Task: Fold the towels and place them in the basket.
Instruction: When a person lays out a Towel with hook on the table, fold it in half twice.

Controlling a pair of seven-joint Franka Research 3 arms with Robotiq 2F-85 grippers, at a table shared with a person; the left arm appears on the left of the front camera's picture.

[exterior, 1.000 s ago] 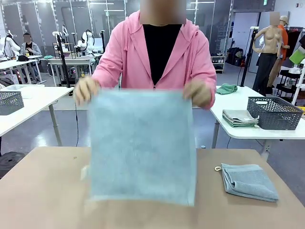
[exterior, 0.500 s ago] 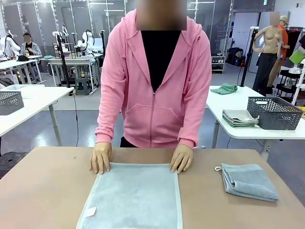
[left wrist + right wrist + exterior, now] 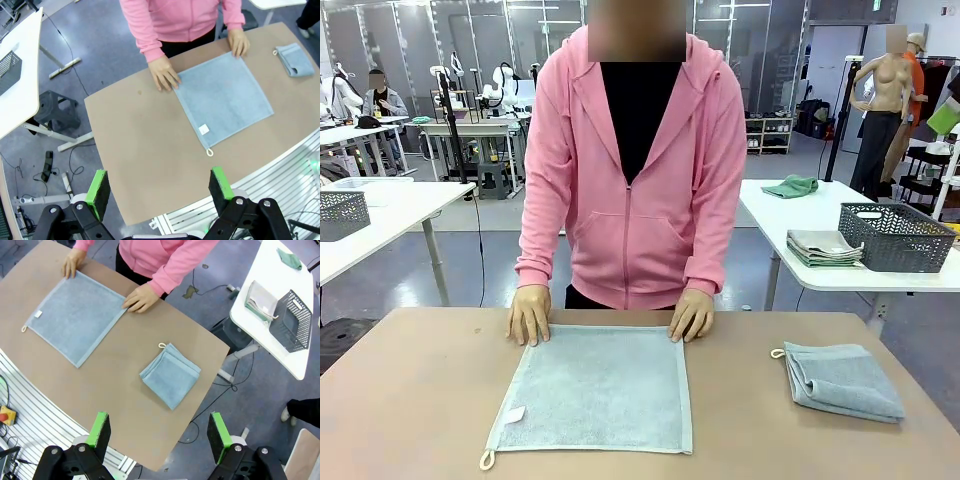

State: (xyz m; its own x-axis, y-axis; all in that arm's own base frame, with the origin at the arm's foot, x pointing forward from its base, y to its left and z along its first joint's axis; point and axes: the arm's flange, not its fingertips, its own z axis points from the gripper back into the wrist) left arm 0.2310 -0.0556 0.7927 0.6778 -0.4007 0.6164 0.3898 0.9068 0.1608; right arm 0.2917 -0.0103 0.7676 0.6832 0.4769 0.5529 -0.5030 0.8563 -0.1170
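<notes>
Towel [image 3: 592, 388], pale grey-blue, lies flat and unfolded on table [image 3: 410, 400].

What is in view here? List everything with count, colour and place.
Table: one, brown, between robot and person.
Spread towel: one, pale grey-blue, flat at the table's middle.
Folded towel: one, pale grey-blue, on the table's right.
Baskets: two, dark grey, on white side tables right and left.
Towel stack: one, greyish, beside the right basket.
Green towel: one, same side table, farther back.
Person's hands: two, on the spread towel's far corners.
Left gripper, right gripper: black, green pads, open, above the table.
</notes>
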